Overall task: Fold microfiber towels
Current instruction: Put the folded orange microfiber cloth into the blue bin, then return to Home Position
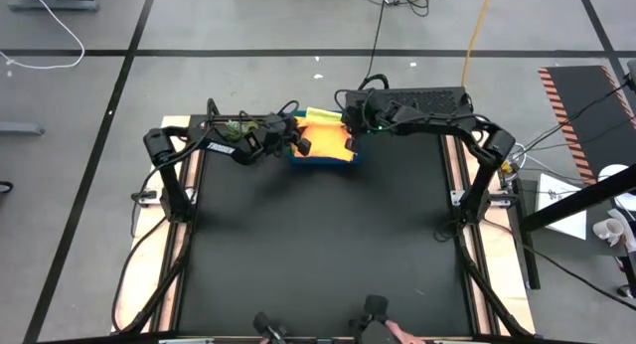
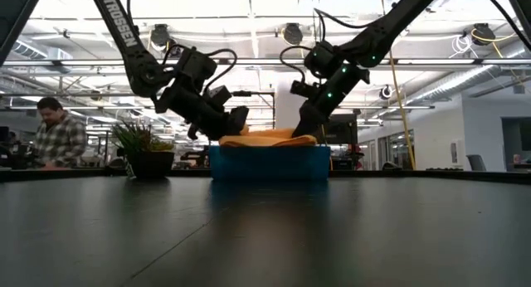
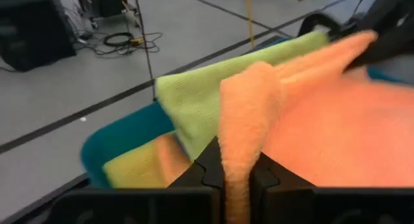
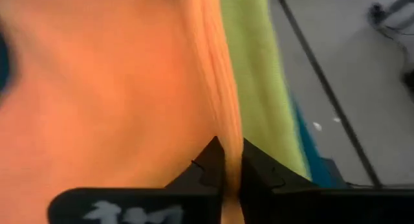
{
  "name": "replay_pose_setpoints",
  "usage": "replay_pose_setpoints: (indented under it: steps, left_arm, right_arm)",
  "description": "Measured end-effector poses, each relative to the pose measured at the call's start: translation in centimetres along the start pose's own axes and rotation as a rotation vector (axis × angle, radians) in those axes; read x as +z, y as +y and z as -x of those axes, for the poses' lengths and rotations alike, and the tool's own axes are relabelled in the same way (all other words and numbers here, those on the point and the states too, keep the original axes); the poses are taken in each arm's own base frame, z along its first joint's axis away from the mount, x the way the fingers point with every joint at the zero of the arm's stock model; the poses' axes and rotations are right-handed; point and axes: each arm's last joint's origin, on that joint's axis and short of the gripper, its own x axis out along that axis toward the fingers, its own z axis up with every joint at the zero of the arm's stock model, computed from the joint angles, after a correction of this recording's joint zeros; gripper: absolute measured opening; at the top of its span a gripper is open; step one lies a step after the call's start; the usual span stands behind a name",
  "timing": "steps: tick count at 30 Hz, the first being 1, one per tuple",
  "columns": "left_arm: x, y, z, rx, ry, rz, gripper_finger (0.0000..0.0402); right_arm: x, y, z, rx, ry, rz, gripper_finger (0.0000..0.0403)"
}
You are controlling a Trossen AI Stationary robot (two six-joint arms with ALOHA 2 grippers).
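A teal tray (image 1: 320, 163) stands at the table's far edge with a stack of microfiber towels in it. An orange towel (image 1: 324, 141) lies on top, a lime green one (image 3: 194, 101) and a yellow one (image 3: 132, 171) under it. My left gripper (image 1: 296, 138) is at the tray's left end and my right gripper (image 1: 350, 135) at its right end. Both are shut on the orange towel (image 2: 267, 138), which shows just above the tray's rim (image 2: 270, 164) in the low view. My left gripper pinches a raised fold of the orange towel's left end (image 3: 240, 160) between its two fingers. The fingers come slanting down from the table's left. The rest of the towel lies on the stack in the tray. My right gripper pinches a bunched ridge at the orange towel's right end (image 4: 229, 149) between its two fingers, slanting down from the table's right. The cloth beyond the ridge (image 4: 97, 88) spreads over the stack, with the lime green towel (image 4: 262, 75) beside it.
A small potted plant (image 2: 148, 153) stands left of the tray, close behind my left arm. A black box (image 1: 422, 100) sits at the far edge behind my right arm. The black tabletop (image 1: 318, 245) stretches toward the near edge. A person (image 2: 54, 133) is in the room beyond.
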Motion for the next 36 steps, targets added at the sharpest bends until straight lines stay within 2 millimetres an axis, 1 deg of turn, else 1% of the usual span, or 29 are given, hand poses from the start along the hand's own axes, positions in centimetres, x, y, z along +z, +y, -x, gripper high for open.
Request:
replay_pose_setpoints:
  steps: [4, 8, 12, 16, 20, 23, 24, 26, 27, 30, 32, 34, 36]
  left_arm:
    - [-0.1, 0.2, 0.0, 0.017, 0.007, -0.079, 0.0035]
    - [-0.1, 0.2, 0.0, 0.019, 0.006, -0.115, 0.0058]
    - [-0.1, 0.1, 0.0, -0.015, 0.005, -0.085, 0.0094]
    - [0.5, -0.1, -0.2, -0.036, -0.009, -0.066, 0.0135]
    - [1.5, -0.1, -0.1, -0.023, -0.020, -0.065, 0.0170]
    - [3.2, 0.0, 0.5, 0.039, -0.060, -0.085, 0.0189]
    - [3.7, 0.1, 0.9, 0.060, -0.061, -0.093, 0.0194]
    - [4.7, 0.2, 1.8, 0.093, -0.083, -0.104, 0.0202]
    - [5.2, 0.1, 2.3, 0.093, -0.094, -0.103, 0.0205]
    - [6.0, -0.5, 3.6, 0.029, -0.076, -0.109, 0.0206]
    - [5.8, -1.1, 3.9, -0.028, -0.042, -0.120, 0.0203]
    - [5.1, -1.8, 4.0, -0.069, 0.012, -0.135, 0.0196]
    - [4.7, -2.8, 4.2, -0.108, 0.029, -0.149, 0.0186]
  right_arm:
    - [-0.2, -0.3, -0.2, -0.062, 0.027, -0.001, 0.0039]
    - [0.1, -0.6, 0.2, -0.121, 0.016, 0.001, 0.0066]
    - [0.3, -0.5, 0.3, -0.122, 0.007, 0.003, 0.0094]
    - [0.6, -0.5, 0.7, -0.137, 0.001, 0.002, 0.0115]
    - [1.2, -0.5, 1.8, -0.169, -0.017, 0.007, 0.0122]
    - [2.0, -0.3, 3.2, -0.178, -0.060, 0.013, 0.0122]
    - [2.3, -0.2, 3.8, -0.179, -0.077, 0.016, 0.0121]
    - [2.7, 0.0, 4.6, -0.170, -0.115, 0.021, 0.0119]
    - [2.8, 0.2, 5.0, -0.137, -0.140, 0.022, 0.0119]
    - [2.7, 1.0, 5.0, 0.037, -0.222, 0.009, 0.0118]
    - [2.0, 1.6, 4.5, 0.129, -0.240, 0.005, 0.0118]
    - [1.4, 1.9, 3.8, 0.136, -0.256, 0.006, 0.0118]
    - [0.5, 2.2, 3.4, 0.137, -0.248, 0.004, 0.0118]
